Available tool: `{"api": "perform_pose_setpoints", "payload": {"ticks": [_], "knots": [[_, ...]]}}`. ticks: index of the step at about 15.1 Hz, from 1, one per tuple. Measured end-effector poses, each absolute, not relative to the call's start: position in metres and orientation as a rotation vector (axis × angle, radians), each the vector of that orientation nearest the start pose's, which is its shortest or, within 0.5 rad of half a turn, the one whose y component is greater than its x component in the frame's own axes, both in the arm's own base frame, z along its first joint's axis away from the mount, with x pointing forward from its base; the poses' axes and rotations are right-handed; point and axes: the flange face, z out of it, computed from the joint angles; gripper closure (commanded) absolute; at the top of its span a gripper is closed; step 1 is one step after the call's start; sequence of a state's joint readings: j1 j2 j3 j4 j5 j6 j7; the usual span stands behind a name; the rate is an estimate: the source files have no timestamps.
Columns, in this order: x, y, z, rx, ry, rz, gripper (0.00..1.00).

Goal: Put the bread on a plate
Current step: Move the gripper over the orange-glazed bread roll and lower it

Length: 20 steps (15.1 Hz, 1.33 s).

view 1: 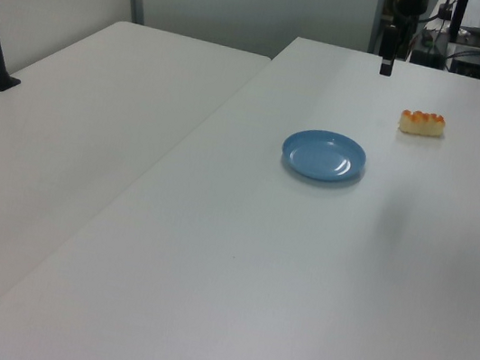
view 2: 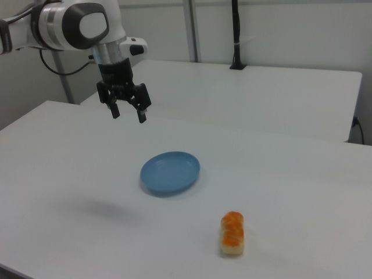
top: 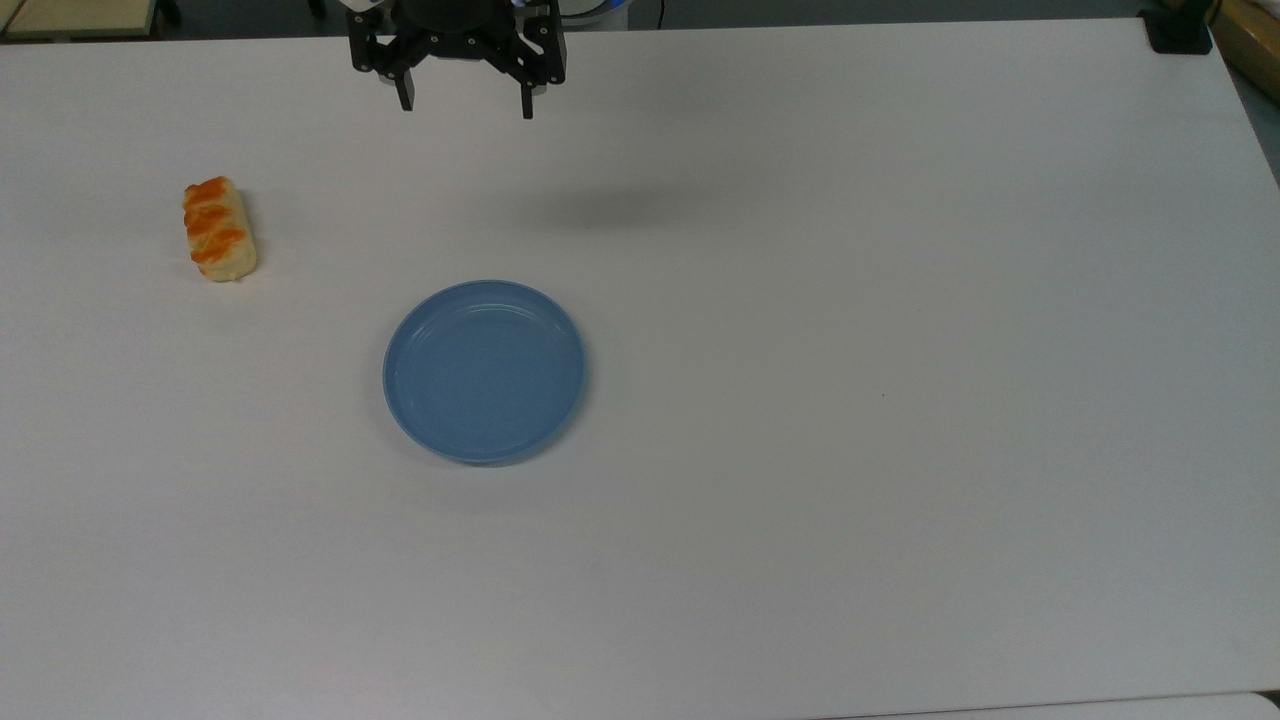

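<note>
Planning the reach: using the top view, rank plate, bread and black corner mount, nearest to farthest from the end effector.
From the end effector:
1. plate, below it in the top view
2. bread, toward the top view's left, slightly farther
3. black corner mount, the top view's far right

Bright, even overhead light; soft shadow on table (top: 900,300).
</note>
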<state>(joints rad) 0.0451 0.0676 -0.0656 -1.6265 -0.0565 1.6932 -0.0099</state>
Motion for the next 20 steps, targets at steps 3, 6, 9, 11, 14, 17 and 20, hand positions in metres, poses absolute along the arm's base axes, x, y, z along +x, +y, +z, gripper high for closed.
{"api": "perform_pose_setpoints", "payload": {"ticks": [3,6,9,11,14,17,20], "knots": [[0.582,-0.021,0.570,-3.202,0.019,0.005,0.00],[0.582,-0.048,0.564,-3.202,0.078,0.024,0.00],[0.580,-0.099,0.548,-3.198,0.106,0.079,0.00],[0.577,-0.135,0.534,-3.192,0.123,0.123,0.00],[0.575,-0.182,0.514,-3.190,0.154,0.140,0.00],[0.577,-0.221,0.495,-3.203,0.180,0.113,0.00],[0.574,-0.254,0.476,-3.234,0.145,0.089,0.00]]}}
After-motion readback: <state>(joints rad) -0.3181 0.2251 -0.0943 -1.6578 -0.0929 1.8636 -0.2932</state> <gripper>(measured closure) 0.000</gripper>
